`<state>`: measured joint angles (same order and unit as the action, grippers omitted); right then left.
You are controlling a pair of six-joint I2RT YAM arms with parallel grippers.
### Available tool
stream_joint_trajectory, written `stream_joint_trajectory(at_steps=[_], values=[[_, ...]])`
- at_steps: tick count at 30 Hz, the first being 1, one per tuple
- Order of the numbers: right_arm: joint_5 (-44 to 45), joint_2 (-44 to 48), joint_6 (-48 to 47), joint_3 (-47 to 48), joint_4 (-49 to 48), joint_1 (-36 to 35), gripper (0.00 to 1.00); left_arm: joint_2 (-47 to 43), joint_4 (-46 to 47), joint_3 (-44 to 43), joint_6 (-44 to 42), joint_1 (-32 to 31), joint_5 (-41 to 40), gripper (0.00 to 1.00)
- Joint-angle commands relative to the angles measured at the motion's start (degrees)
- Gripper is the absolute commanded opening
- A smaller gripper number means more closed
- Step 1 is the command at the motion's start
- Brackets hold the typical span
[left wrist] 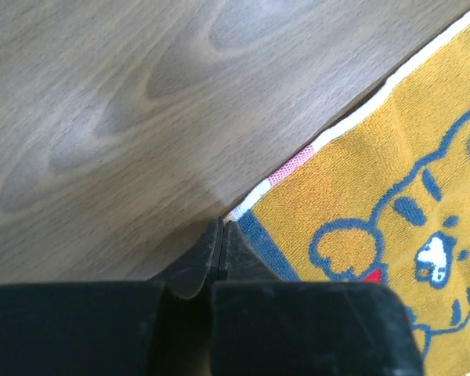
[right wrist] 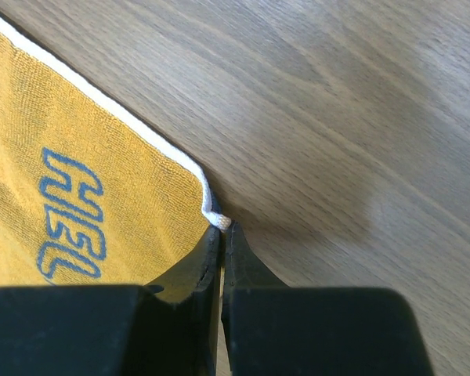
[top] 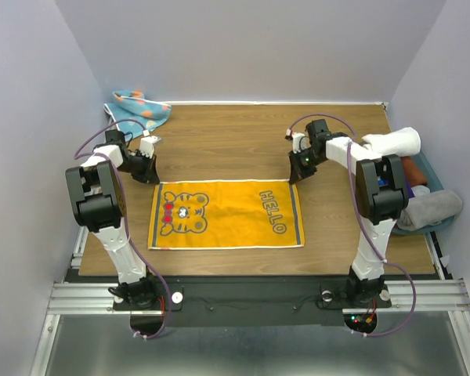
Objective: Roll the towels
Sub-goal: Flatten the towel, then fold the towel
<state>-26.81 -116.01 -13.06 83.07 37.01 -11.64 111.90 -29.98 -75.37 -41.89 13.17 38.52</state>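
Our left claw [left wrist: 222, 225] and right claw [right wrist: 222, 232] each pinch a far corner of the yellow tiger towel [top: 227, 213], which lies flat on the bench [top: 235, 149]. We see the dotted blue towel [top: 137, 110] crumpled far-left. The blue bin [top: 431, 169] holds rolled towels [top: 432, 207].
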Motion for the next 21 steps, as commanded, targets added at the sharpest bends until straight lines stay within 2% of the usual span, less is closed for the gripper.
stream_joint_trajectory(at_steps=[1,7,15,18,21], values=[[0.09,1.57,-1.27,1.48,-0.01,1.35,0.00,0.60,-1.66,-3.20,-0.47,-0.16,3.66,0.00],[-0.17,1.48,-1.88,5.34,-0.01,4.16,0.00,-0.71,-0.26,-5.57,0.67,-0.25,6.56,0.00],[-1.58,0.08,-2.85,14.04,0.77,6.54,0.01,0.08,0.97,-14.09,2.25,-0.34,8.06,0.00],[-2.54,1.39,-4.60,13.79,1.65,6.63,0.01,-0.62,-0.78,-14.98,0.50,-0.42,9.37,0.00],[-3.25,3.67,-6.36,10.55,1.92,6.54,0.01,-3.87,-2.27,-12.01,-3.45,-0.42,9.99,0.00]])
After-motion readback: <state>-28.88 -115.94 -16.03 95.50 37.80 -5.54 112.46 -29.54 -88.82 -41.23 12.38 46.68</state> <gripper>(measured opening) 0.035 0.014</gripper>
